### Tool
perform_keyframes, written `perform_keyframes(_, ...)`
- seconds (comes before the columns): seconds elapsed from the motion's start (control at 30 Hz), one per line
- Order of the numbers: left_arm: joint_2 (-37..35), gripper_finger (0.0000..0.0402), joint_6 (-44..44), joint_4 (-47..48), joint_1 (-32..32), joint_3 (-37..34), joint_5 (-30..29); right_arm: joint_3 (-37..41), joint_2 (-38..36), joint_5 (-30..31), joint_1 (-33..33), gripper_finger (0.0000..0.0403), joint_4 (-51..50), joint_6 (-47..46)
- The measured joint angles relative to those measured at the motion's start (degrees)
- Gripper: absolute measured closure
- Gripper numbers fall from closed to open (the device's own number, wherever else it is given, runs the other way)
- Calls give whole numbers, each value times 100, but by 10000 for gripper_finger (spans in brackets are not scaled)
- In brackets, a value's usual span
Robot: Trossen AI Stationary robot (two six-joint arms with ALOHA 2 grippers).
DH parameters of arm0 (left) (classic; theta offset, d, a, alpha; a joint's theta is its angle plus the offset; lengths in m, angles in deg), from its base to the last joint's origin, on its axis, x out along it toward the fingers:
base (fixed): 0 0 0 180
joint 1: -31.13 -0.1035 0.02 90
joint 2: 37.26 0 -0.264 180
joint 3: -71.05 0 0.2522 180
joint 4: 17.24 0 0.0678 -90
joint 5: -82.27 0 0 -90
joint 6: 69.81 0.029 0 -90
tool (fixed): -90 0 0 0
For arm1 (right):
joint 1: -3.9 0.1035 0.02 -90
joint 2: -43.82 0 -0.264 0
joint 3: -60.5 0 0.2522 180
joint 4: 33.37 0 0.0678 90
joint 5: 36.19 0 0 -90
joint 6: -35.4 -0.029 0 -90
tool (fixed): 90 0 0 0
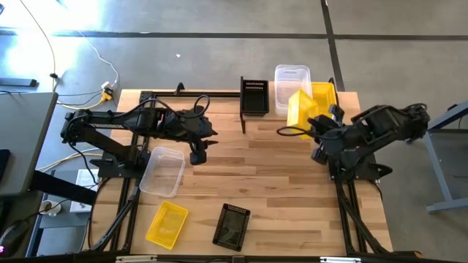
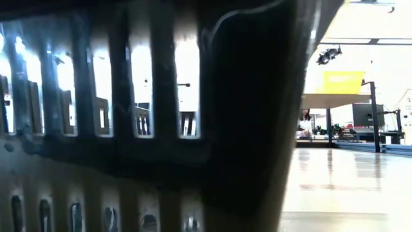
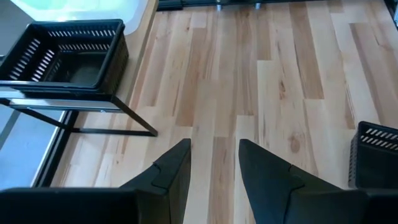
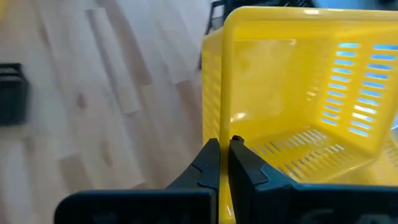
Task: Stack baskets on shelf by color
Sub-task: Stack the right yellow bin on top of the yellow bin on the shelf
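While the low camera is almost wholly blocked by the slotted wall of a black basket right against its lens, a strip at its edge shows a bright hall beyond the glossy table top and a person far back among desks. From above, the wooden table stands on a grey concrete floor, with cables trailing beside it.

At the table's far edge sits the shelf. On it are a black basket, a clear tub next to that, and a yellow basket at the end nearest the right arm. Loose on the table lie another clear tub, a yellow basket and a black basket, the last two near the front edge.

The right gripper is pinched narrow on the rim of a tilted yellow basket, held up on its side at the shelf, just over the yellow one there.

The left gripper hangs over bare wood near the table's middle, its fingers apart by a moderate gap and holding nothing, with the shelf's black basket ahead of it.
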Motion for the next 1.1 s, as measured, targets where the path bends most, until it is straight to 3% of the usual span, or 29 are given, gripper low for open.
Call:
perform_keyframes(0.53,0,277,-2,-4,0,0,-17,-119,-274,1125,-1619,403,-2,2948)
perform_keyframes(0.7,0,277,-1,0,-4,0,-153,-117,-392,1023,-2293,403,-2,3623)
perform_keyframes(0.9,0,277,-2,0,-9,0,-317,318,-817,722,-2945,403,6,3761)
perform_keyframes(1.1,0,277,-2,-2,-9,0,-317,904,-1278,503,-3107,403,-14,3826)
